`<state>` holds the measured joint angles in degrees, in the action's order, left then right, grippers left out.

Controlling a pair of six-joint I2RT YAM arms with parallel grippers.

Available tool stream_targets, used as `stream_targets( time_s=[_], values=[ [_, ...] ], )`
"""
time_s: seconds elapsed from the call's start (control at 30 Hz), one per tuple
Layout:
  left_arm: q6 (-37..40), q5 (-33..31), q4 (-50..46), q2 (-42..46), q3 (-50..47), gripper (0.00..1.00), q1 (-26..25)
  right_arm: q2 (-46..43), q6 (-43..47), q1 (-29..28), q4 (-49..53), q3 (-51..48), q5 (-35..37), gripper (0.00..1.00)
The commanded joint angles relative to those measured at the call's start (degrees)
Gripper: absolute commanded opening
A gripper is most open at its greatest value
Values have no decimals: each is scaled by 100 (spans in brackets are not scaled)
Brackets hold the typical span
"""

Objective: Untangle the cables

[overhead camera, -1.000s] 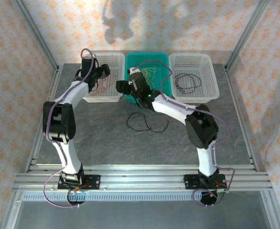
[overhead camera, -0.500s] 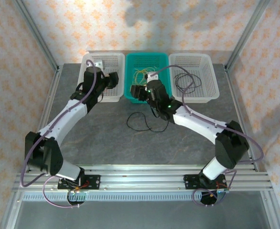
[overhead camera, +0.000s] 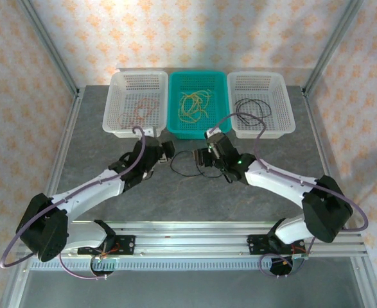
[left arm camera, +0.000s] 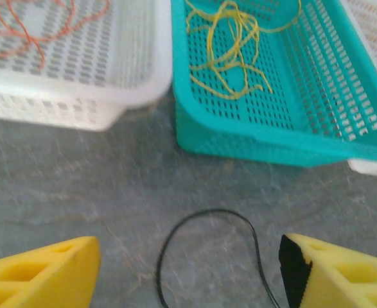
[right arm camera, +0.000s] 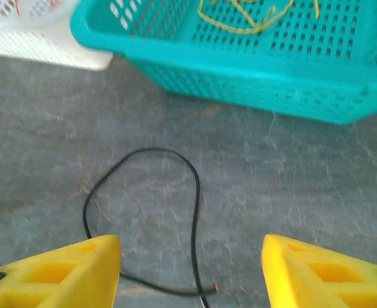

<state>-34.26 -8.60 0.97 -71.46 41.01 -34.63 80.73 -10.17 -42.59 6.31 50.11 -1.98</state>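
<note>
Both arms have pulled back from the baskets and now hang low over the lone black cable (left arm camera: 207,210) on the tabletop (overhead camera: 194,199), just before the teal basket (overhead camera: 191,131). The left fingers (left arm camera: 47,269) and right fingers (right arm camera: 323,269) stand open and empty. This is probably the last cable to sort.

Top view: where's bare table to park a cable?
Free: grey stone-look tabletop between the left white mesh basket and the left arm; between the right white mesh basket and the right arm; the near strip between both arms. Crowded: before the teal mesh basket, where left pincer and right pincer, both open, sit over the loose black cable.
</note>
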Motion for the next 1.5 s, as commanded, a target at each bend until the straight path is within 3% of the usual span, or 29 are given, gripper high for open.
stream_targets(
  time_s=[0.0, 0.2, 0.5, 0.63, 0.87, 1.07, 1.47],
  values=[
    [-861, -574, 369, 147, -357, 81, -287, -54, 247, -26, 403, -140, -152, 59],
    [-1388, -643, 433, -17, -625, 97, -441, 443, 547, -105, 444, -5, -98, 59],
    [-1748, -602, 625, 73, -964, 96, -400, 1199, 79, -276, -554, 48, 489, 57],
    [-1559, -537, 840, 233, -1110, 99, -315, 1484, -147, -413, -1030, 16, 847, 55],
    [-1552, 572, 1704, 678, -1737, 99, 332, 1906, -399, -492, -1483, 61, 1385, 51],
    [-1409, 835, 1828, 962, -1895, 99, 568, 2219, -363, -499, -1665, 146, 1440, 51],
    [-1452, 1014, 2090, 702, -1886, 97, 621, 2652, -248, -534, -1624, 230, 1489, 50]
  ],
)
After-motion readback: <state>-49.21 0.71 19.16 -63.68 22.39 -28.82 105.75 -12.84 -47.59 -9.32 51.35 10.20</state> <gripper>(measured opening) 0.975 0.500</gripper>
